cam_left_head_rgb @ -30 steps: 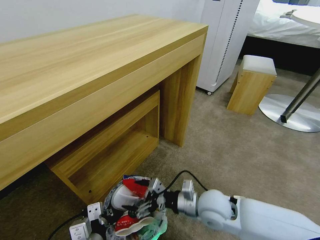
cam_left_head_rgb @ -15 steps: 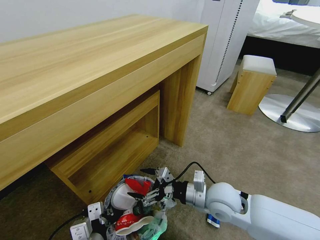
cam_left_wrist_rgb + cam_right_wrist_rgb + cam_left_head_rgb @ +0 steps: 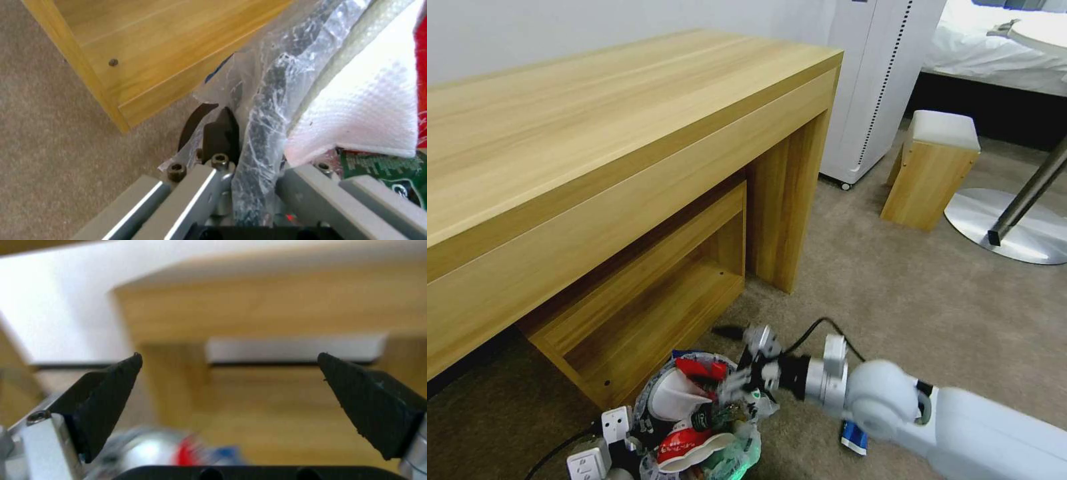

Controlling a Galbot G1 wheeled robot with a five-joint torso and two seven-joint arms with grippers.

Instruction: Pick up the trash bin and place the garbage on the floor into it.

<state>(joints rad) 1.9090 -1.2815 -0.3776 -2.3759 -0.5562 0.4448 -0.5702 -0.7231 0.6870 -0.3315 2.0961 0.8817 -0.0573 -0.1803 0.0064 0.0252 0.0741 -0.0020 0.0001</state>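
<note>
Now right gripper (image 3: pixel 727 363) higher, off trash bin (image 3: pixel 740 453).

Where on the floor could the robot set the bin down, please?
Bare beige carpet lies between the light wooden desk's leg, the small white-topped wooden stool and the round metal table base. It is crowded near the full bag-lined trash bin, where the open right gripper hovers and a blue-white packet lies.
</note>
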